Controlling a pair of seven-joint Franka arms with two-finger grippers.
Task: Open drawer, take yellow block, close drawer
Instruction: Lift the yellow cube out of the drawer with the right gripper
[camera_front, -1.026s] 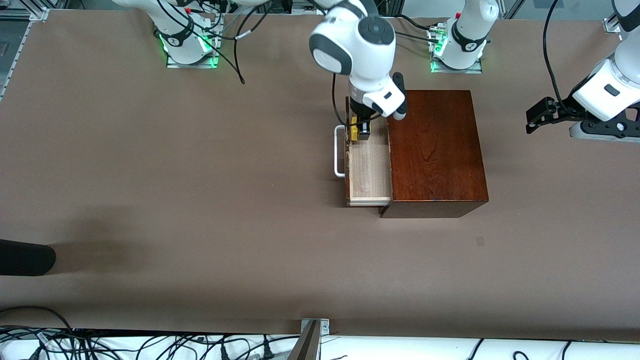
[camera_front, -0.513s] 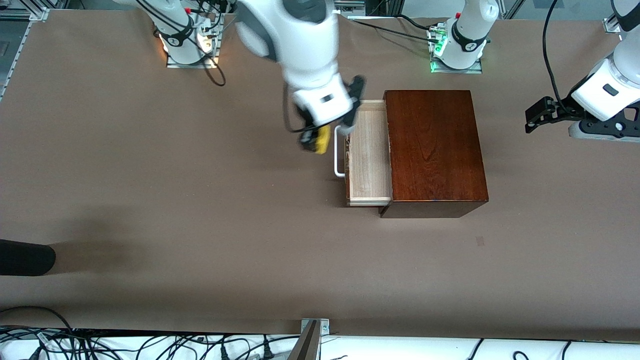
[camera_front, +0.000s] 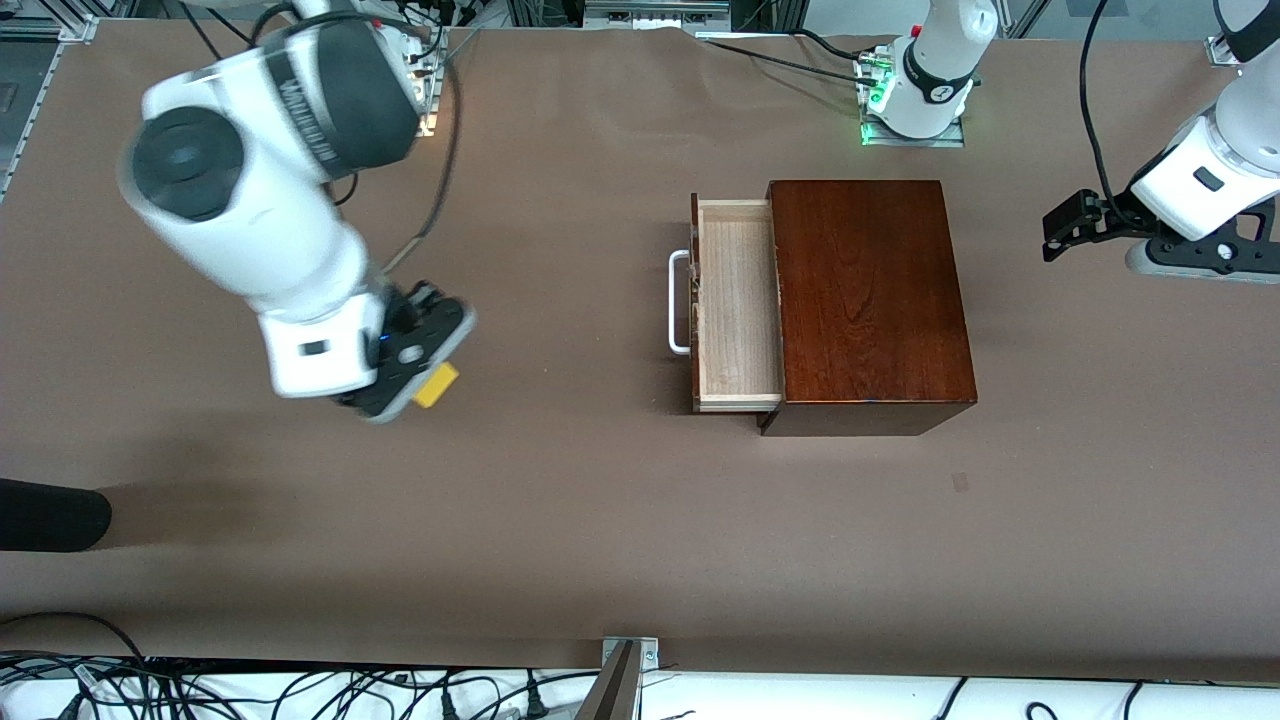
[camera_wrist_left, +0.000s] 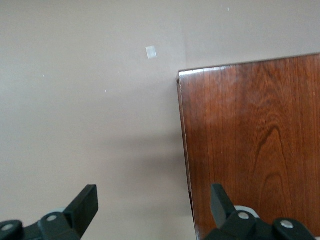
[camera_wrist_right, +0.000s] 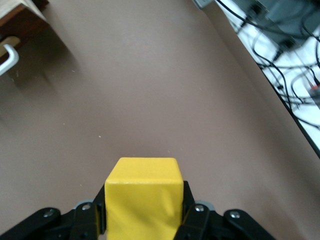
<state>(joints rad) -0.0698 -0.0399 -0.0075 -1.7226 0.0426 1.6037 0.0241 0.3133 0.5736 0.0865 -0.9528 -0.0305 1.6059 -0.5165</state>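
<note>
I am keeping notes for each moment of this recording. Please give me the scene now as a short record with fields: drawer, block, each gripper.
drawer: open, pulled out of the wooden box, nothing visible inside
yellow block: held in the right gripper
right gripper: shut on the yellow block, over bare table toward the right arm's end
left gripper: open, over the table at the wooden box's edge, waiting
step left: close the drawer
</note>
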